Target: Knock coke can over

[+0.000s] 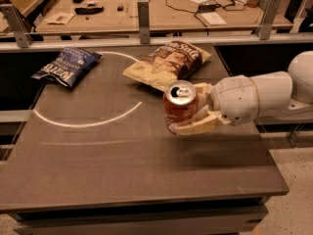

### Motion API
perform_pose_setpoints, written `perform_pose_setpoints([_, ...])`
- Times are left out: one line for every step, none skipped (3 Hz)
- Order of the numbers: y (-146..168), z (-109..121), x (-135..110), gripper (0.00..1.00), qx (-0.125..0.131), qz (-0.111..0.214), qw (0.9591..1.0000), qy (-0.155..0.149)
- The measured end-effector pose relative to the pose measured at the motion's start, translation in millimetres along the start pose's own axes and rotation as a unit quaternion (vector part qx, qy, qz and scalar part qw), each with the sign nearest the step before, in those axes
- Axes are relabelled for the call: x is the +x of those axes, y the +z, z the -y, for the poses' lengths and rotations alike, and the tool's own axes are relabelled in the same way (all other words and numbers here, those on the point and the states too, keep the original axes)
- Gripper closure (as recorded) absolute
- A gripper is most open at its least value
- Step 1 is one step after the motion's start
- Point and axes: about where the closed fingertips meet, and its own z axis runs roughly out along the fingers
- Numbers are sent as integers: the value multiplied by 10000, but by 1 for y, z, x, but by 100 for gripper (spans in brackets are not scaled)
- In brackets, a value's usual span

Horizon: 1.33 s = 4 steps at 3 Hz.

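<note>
The coke can (179, 110) is a small red can with a silver top and pull tab, seen right of the table's middle. It tilts a little, with its top facing the camera. My gripper (185, 108) comes in from the right on a white arm (259, 97) and is shut on the can. One tan finger (195, 128) runs along the can's near lower side and the other lies behind it. The can looks lifted slightly off the dark tabletop (122, 170), with a shadow on the surface below it.
A brown chip bag (168, 62) lies just behind the can. A blue chip bag (66, 66) lies at the far left. A white arc is marked on the table. A rail and a wooden bench with cables stand behind; the table's right edge is near the arm.
</note>
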Motion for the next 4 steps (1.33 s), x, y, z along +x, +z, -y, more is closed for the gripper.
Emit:
perform_pose_setpoints([0,-2,-17,100,-172,-329,9937,-1057])
perform_pose_setpoints([0,-3,-23,100,-416,-651,9790,-1887])
perform_pose_setpoints([0,-3,-22,100,-670,-961,9606,-2519])
perform_pose_setpoints([-1,-4,-20,100,-866,-1215,9372,-3154])
